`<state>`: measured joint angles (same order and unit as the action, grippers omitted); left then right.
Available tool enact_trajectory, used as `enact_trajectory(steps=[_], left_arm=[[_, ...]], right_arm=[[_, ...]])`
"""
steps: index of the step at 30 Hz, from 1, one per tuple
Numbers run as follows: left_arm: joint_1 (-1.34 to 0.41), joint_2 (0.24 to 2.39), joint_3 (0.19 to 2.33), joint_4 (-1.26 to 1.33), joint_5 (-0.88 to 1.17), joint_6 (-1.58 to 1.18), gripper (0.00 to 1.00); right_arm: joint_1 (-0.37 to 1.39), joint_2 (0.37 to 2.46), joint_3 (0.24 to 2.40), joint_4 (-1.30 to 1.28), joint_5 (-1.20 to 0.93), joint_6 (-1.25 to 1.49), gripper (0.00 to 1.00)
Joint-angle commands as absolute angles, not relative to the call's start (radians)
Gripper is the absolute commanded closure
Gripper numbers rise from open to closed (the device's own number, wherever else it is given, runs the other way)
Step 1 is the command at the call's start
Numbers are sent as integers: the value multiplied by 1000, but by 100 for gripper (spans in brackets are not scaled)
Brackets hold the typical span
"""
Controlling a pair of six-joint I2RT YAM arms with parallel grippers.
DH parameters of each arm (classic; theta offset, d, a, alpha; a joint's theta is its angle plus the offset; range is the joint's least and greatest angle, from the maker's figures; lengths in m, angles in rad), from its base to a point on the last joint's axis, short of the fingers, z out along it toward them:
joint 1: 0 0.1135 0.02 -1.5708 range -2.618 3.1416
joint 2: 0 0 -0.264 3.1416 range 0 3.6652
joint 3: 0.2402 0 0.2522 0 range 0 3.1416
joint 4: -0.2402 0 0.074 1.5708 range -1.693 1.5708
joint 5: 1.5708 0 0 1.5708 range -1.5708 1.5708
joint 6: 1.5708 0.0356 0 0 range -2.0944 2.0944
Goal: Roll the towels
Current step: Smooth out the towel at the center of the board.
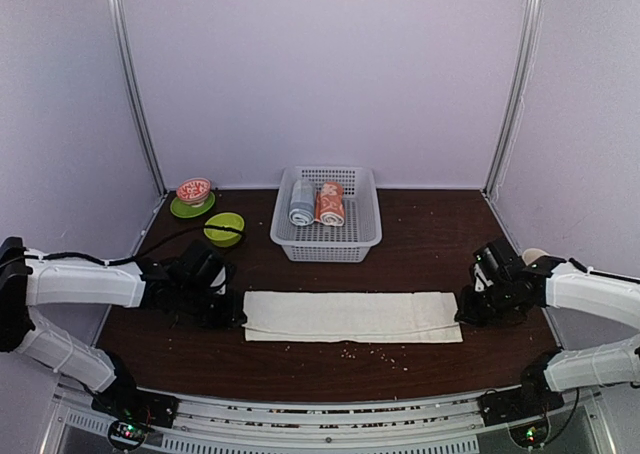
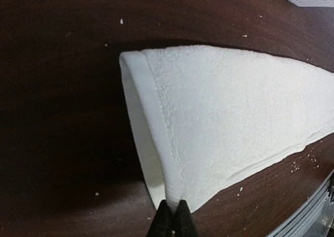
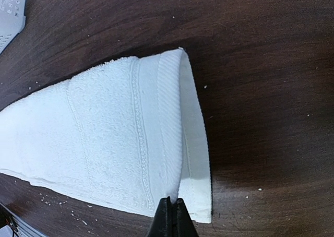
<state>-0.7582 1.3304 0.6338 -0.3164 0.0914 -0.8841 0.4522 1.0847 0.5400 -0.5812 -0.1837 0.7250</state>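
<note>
The cream-white towel (image 1: pixel 350 316) is seen laid out flat on the table (image 1: pixel 430 244) as a long folded strip, stretched between the two sets of fingers. Its left end is pinched at the near corner by the left fingers (image 2: pixel 163 221), which are pressed together on the hemmed edge; just beyond them the layers of that end are seen to gape slightly. Its right end is gripped in the same way by the right fingers (image 3: pixel 163 218), clamped tight on the near corner of the banded hem.

Beyond the strip, away from both sets of fingers, a white basket (image 1: pixel 325 249) is placed, in which the salmon-orange towel (image 1: pixel 331 204) is lodged, rolled, just beside a grey-blue rolled towel (image 1: pixel 301 204). Beyond the left fingers a green bowl (image 1: pixel 223 229) and a pink bowl (image 1: pixel 193 190) are set.
</note>
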Motion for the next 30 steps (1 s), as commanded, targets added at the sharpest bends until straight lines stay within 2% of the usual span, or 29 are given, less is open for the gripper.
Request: enact_trajectory(steps=[1,15,30], left_arm=[[-751,1259,663,-352,108,-857,100],[-739,1224,612,-344,176,-833,100],[-738,1389,640,-288,198,-785,100]], right_arm=[[439,1034,575,-633,-179,707,100],[392,990,518,-693,-202,668,100],[393,1020,458,-698,-207,705,100]])
